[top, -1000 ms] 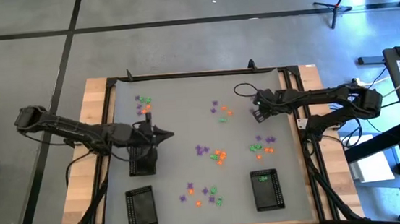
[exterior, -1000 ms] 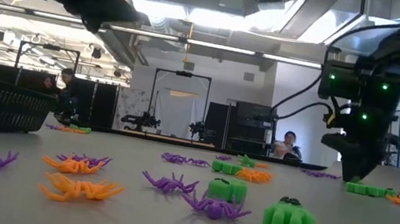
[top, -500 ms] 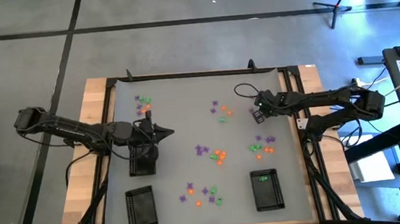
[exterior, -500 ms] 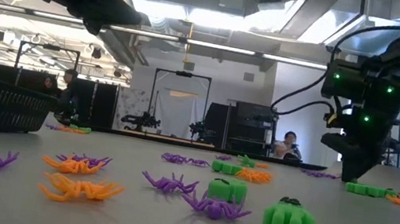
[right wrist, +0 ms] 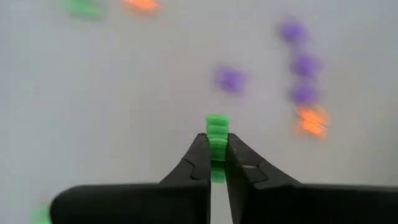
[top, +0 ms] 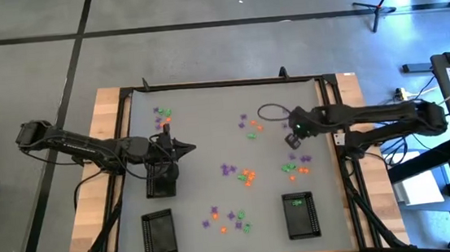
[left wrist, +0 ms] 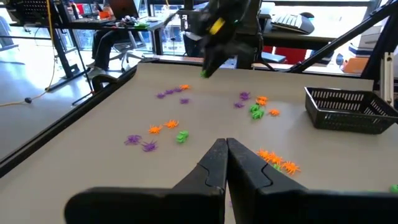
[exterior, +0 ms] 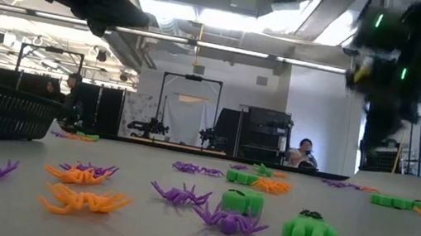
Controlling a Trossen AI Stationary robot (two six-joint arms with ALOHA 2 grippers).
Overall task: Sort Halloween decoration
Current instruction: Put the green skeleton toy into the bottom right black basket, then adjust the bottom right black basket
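Overhead and wrist views of a two-arm rig at a grey surface strewn with small plastic trinkets. The right claw is closed on a green trinket, pinched between its two fingertips and lifted clear of the surface; in the overhead view this claw sits toward the right edge, nearer the far edge than the near edge. The left claw is fully closed with nothing between its fingers, and hovers near the left edge beside a black mesh tray. Two further black mesh trays lie along the near edge: one toward the left corner, and one toward the right corner with green pieces lying inside it. The remaining orange, purple and green trinkets lie in loose clusters: one at the centre, one by the far-left corner, one at mid-surface toward the far edge, one near the right edge, and one by the near edge. In the table-level view, spider-shaped pieces in purple and orange are visible in the foreground.
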